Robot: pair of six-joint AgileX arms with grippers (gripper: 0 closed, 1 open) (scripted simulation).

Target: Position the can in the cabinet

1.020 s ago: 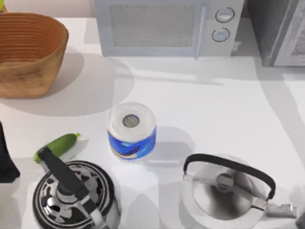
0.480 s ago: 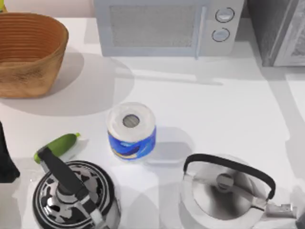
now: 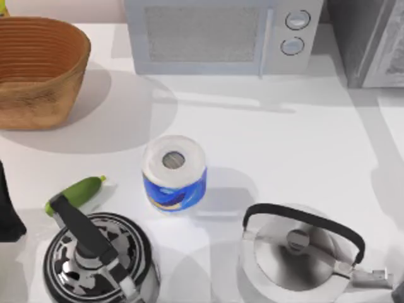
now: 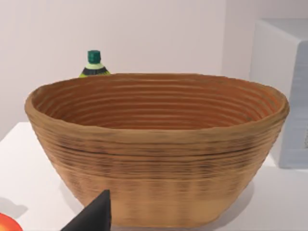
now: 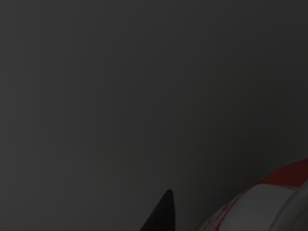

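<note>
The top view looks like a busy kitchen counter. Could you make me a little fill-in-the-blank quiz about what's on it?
1. The paper roll has a white top and a ____ lower band.
2. The microwave has ____ round knobs.
3. The green vegetable lies beside the ____ kettle.
4. The woven basket sits at the table's ____ side.

Missing words: blue; two; black-and-white; left

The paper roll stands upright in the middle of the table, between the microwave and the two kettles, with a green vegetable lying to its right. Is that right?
Not quite. The top view shows the green vegetable lying to the left of the paper roll, not its right. The rest holds: the roll stands upright mid-table, between the microwave and the two kettles.
</note>
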